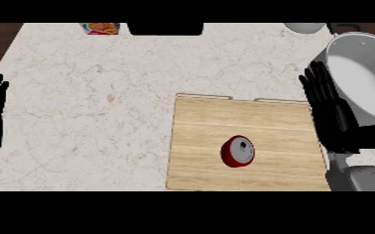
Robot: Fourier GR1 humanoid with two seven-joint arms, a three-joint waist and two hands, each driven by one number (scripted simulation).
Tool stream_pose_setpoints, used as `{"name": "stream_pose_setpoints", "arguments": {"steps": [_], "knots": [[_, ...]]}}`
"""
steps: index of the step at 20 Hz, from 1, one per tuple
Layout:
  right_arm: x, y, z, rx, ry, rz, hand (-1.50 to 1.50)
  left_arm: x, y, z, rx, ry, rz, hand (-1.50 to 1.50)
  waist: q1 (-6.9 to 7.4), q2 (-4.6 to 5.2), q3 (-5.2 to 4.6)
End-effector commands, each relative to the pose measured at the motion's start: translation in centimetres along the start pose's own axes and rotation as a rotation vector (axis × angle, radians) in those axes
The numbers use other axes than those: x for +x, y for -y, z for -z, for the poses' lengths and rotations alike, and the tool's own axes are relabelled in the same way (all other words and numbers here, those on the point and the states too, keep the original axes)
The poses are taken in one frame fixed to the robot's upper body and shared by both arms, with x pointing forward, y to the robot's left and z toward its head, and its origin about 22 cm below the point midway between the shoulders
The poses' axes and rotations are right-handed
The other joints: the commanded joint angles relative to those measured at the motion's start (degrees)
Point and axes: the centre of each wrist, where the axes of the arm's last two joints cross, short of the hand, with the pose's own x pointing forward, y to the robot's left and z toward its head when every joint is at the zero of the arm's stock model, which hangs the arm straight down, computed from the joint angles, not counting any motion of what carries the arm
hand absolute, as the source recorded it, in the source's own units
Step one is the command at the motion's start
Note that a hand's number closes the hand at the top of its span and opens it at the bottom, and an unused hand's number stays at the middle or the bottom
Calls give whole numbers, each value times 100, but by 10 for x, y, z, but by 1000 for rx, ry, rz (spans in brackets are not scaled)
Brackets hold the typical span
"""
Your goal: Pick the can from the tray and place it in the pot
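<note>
A red can (238, 151) with a silver top stands on the wooden tray (219, 124), a little below the tray's middle. The pot (353, 74), white-grey with a wide round rim, sits at the right edge of the counter, partly cut off by the view. My right hand (331, 111) is open with straight fingers pointing up, at the tray's right edge between the can and the pot, touching neither the can. My left hand (2, 94) shows only as a dark sliver at the far left edge.
The pale marble counter (88, 104) spreads left of the tray. A colourful packet (100, 28) and a black object (165, 28) lie at the back edge. A grey round thing (304, 27) sits at the back right.
</note>
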Motion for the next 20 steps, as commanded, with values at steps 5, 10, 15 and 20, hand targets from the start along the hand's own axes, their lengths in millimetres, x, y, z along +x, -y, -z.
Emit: {"name": "stream_pose_setpoints", "arguments": {"steps": [5, 10, 15, 20], "knots": [[54, -67, 53, 661, 201, -46, 150, 37, 56, 6, -208, 81, -189, 0, 602, -8, 242], [33, -54, 76, 807, 335, -259, -150, 44, 96, -1, -302, 25, -283, 0, 565, 70, 259], [25, -30, 103, 930, 481, -93, -150, 44, 95, 3, -283, 7, -277, 0, 445, -14, 252], [51, -27, 129, 1131, 472, -198, -150, 51, 90, 9, -275, 0, -271, 0, 339, -80, 239]]}}
